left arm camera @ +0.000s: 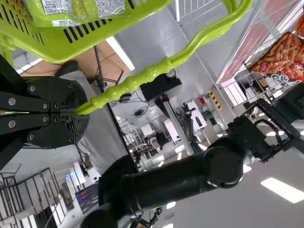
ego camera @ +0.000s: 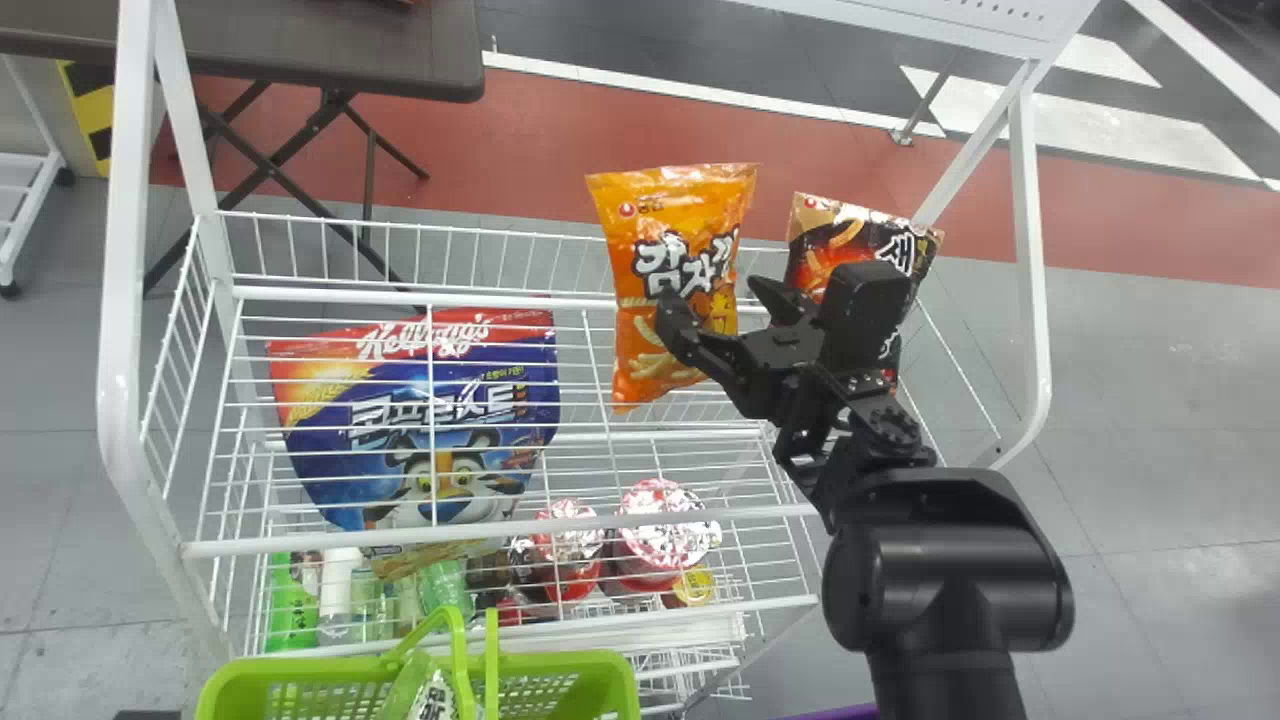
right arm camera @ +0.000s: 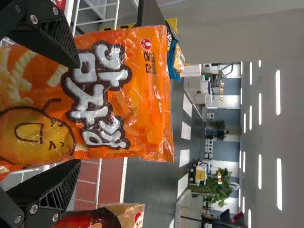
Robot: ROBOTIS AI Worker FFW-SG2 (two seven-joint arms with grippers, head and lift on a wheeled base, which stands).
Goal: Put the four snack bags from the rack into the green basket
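Both fingers of the right gripper [ego camera: 712, 298] stand spread apart at the orange snack bag [ego camera: 672, 240], which is upright in the rack [ego camera: 400, 295]. Just to the right, partly hidden by the gripper, is the dark snack bag [ego camera: 835, 240]; the blue cereal bag [ego camera: 440, 410] is to the left. Nearer, the left gripper [left arm camera: 81, 114] pinches the handle [left arm camera: 137, 80] of the green basket [ego camera: 560, 662], with a green snack bag [ego camera: 428, 690] inside.

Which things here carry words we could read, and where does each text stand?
Orange snack bag: big white letters across its front, clear.
Dark snack bag: white letters, partly hidden.
Blue pouch: white letters near its top and middle, clear.
Green packet: label print, too small to read.
Cup lid: too small to read.
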